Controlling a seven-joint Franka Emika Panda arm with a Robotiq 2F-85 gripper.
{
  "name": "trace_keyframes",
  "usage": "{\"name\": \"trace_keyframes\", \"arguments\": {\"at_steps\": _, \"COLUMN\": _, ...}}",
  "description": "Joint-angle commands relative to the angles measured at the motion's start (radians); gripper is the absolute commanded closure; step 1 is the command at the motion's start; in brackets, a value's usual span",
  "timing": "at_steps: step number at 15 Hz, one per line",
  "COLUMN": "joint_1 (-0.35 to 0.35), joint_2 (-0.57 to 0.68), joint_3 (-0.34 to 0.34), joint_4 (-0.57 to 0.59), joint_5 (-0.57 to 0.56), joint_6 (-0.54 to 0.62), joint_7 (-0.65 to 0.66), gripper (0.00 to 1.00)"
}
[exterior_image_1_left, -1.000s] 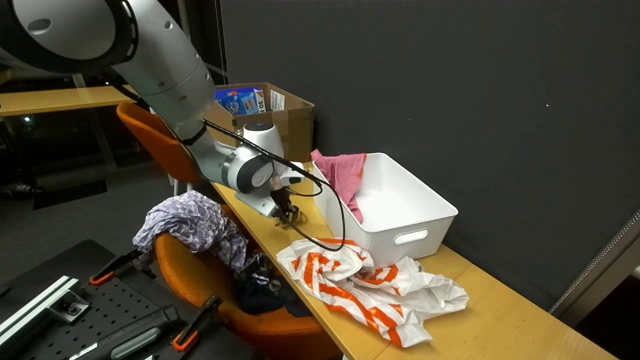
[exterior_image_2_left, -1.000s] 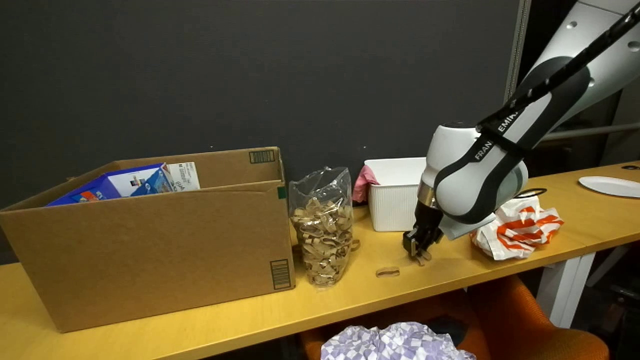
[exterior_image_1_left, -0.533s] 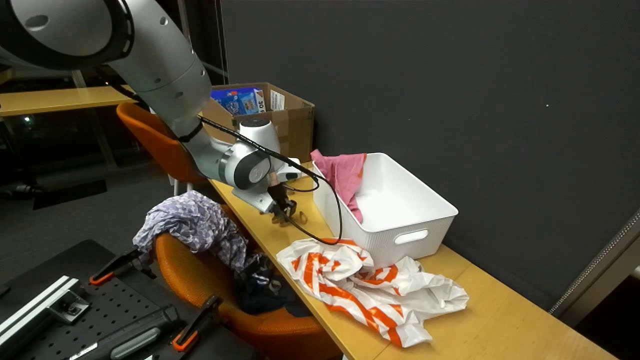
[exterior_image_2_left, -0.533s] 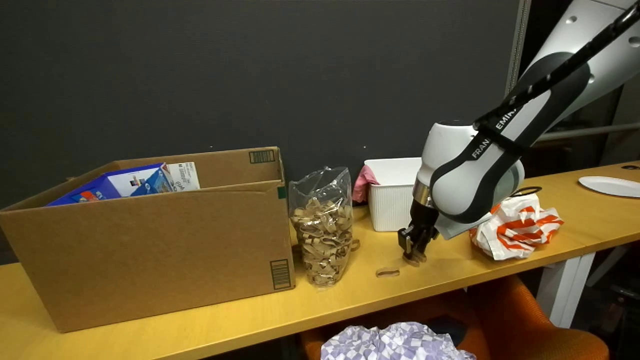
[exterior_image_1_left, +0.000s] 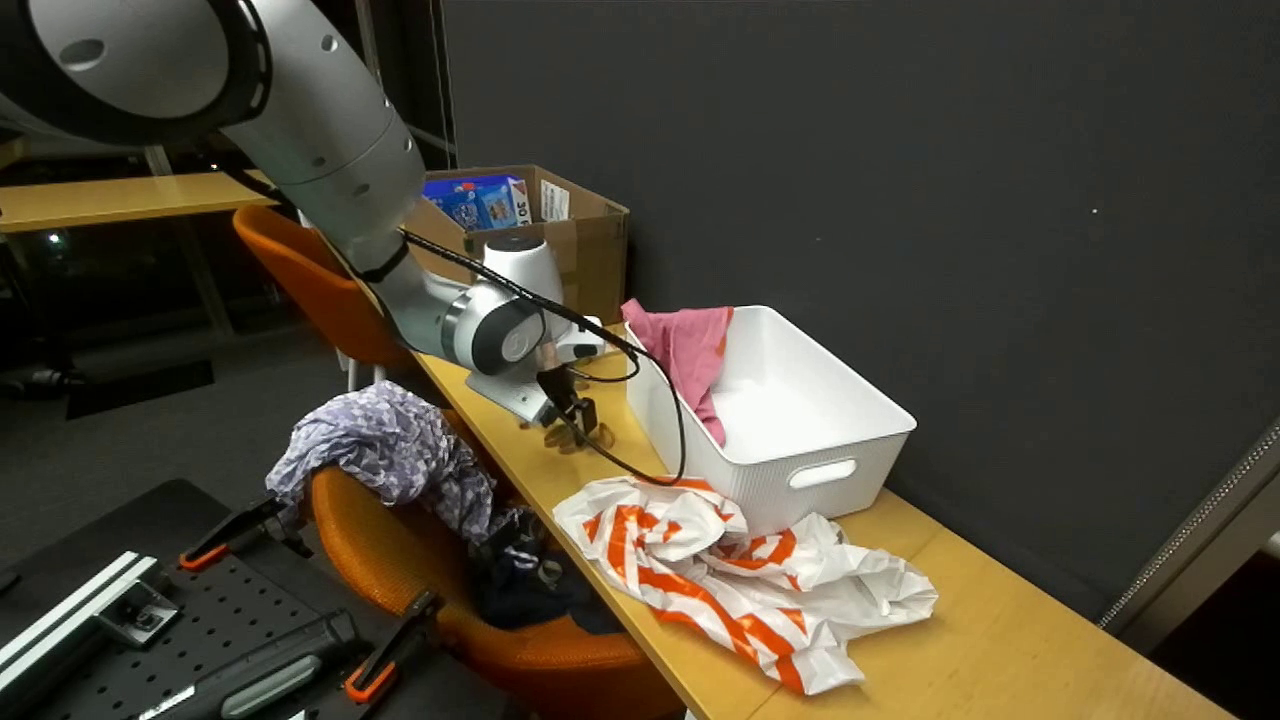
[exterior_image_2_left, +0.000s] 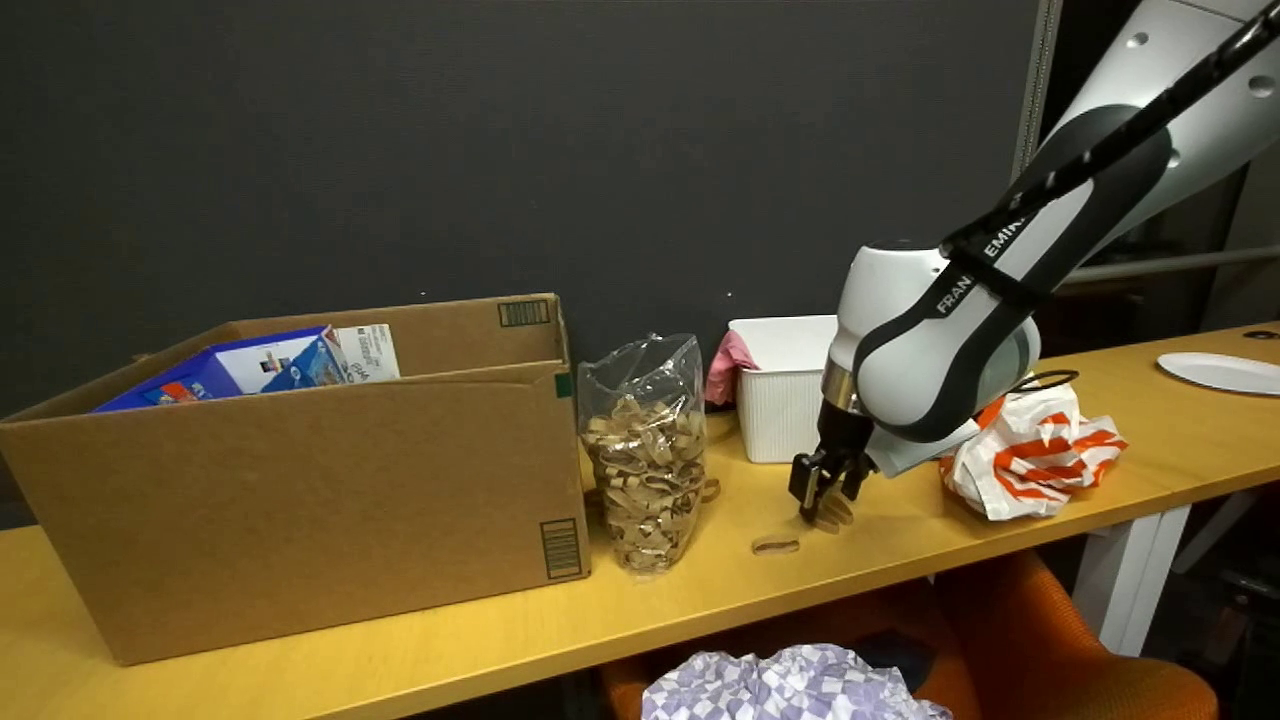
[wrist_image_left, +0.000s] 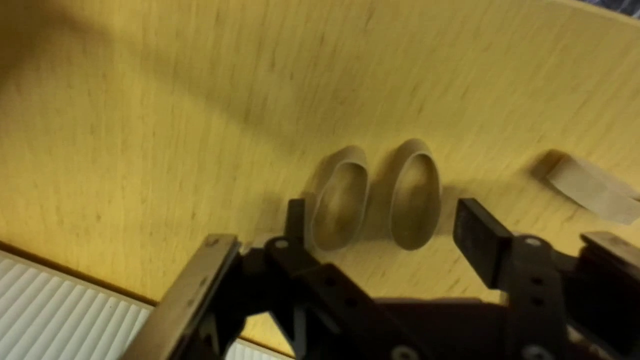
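Observation:
In the wrist view, two tan loops stand on edge side by side on the wooden table: the left loop (wrist_image_left: 352, 154) and the right loop (wrist_image_left: 414, 146). My gripper (wrist_image_left: 384, 219) is open, with both loops lying between its spread fingers and neither one clamped. The left loop is very near the left fingertip; whether they touch I cannot tell. A third tan loop (wrist_image_left: 595, 190) lies beyond the right finger and also shows in an exterior view as a flat loop (exterior_image_2_left: 776, 545). The gripper (exterior_image_1_left: 570, 425) hangs low over the table beside the white bin (exterior_image_1_left: 820, 480).
A clear bag of tan loops (exterior_image_2_left: 648, 480) stands between the cardboard box (exterior_image_2_left: 350, 520) and the bin. Pink cloth (exterior_image_1_left: 690, 350) drapes over the bin's rim. A crumpled white and orange bag (exterior_image_1_left: 740, 590) lies in front. The table's edge and an orange chair (exterior_image_1_left: 400, 540) are close by.
The gripper's fingers have spread apart around the two loops. The arm has shifted slightly toward the clear bag of loops. Bin, box and bags have stayed in place.

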Motion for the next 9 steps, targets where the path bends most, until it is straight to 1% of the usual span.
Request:
{"name": "trace_keyframes", "arguments": {"at_steps": 1, "joint_1": -0.008, "joint_2": 0.032, "joint_3": 0.008, "joint_4": 0.054, "joint_5": 0.015, "joint_6": -0.037, "joint_7": -0.015, "gripper": 0.55}}
{"name": "trace_keyframes", "arguments": {"at_steps": 4, "joint_1": -0.010, "joint_2": 0.044, "joint_3": 0.008, "joint_4": 0.067, "joint_5": 0.015, "joint_6": -0.048, "joint_7": -0.015, "gripper": 0.77}}
{"name": "trace_keyframes", "arguments": {"at_steps": 7, "joint_1": 0.000, "joint_2": 0.029, "joint_3": 0.007, "joint_4": 0.055, "joint_5": 0.012, "joint_6": -0.040, "joint_7": -0.012, "gripper": 0.99}}
{"name": "trace_keyframes", "arguments": {"at_steps": 9, "joint_1": 0.006, "joint_2": 0.015, "joint_3": 0.006, "joint_4": 0.041, "joint_5": 0.011, "joint_6": -0.038, "joint_7": -0.009, "gripper": 1.00}}
